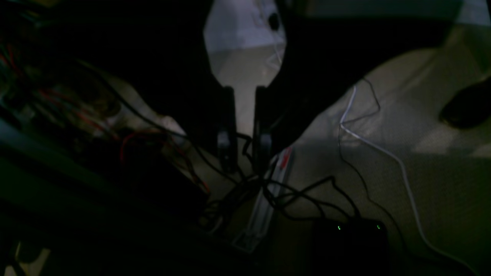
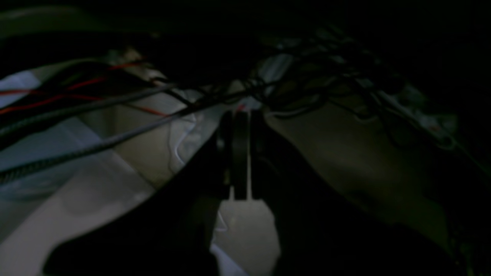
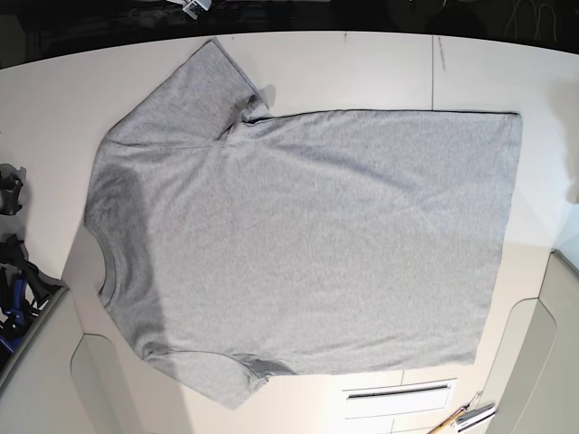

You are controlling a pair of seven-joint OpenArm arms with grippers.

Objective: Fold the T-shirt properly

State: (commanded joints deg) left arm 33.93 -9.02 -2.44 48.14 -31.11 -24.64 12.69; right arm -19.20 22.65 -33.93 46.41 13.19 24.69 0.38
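Note:
The T-shirt (image 3: pixel 308 244) lies spread flat on the white table (image 3: pixel 362 68) in the base view. It is heather grey, plain side up, with the collar at the left and the hem at the right. One sleeve points to the far left corner, the other to the near edge. Neither gripper shows in the base view. The dim left wrist view has my left gripper (image 1: pixel 244 161) hanging over the floor, a narrow gap between its fingers and nothing in it. My right gripper (image 2: pixel 239 119) is in near darkness, with a dark strip between its fingers.
Black clamps (image 3: pixel 14 271) sit at the table's left edge. A slot (image 3: pixel 398 391) and small tools (image 3: pixel 466 418) lie near the front right. Below the table, tangled cables (image 1: pixel 307 191) and a black box with green lights (image 1: pixel 353 230) lie on the floor.

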